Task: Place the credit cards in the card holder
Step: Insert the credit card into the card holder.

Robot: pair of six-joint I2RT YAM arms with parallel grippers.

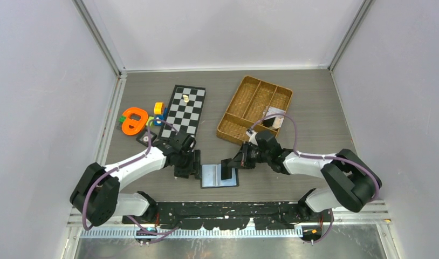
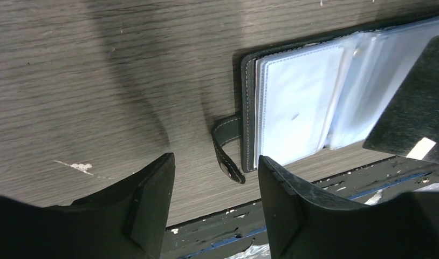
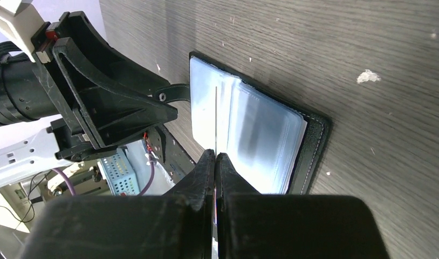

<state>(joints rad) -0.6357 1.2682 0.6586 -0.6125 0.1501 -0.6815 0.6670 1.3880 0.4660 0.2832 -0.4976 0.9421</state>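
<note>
Holding a dark credit card [image 2: 417, 91] over the open card holder [image 3: 260, 135], you are partway through the insertion step. Your right fingers [image 3: 211, 164] are pressing tightly together on one edge of the card, which is pointing edge-on at the clear pockets. I cannot tell if it is touching a slot yet. Your left fingers [image 1: 187, 167] are standing partly apart, gripping nothing, just beside the holder's left edge near the snap strap [image 2: 228, 148]. The holder is lying flat on the surface [image 2: 71, 81], between both arms and near their bases. The next move is calling for lining up the card's free edge with a pocket mouth and sliding it in, probably with the left fingers pinning the cover against skidding. Something whitish, maybe more cards, is sitting in the woven tray [image 1: 268, 84]; it is too small to tell.
</note>
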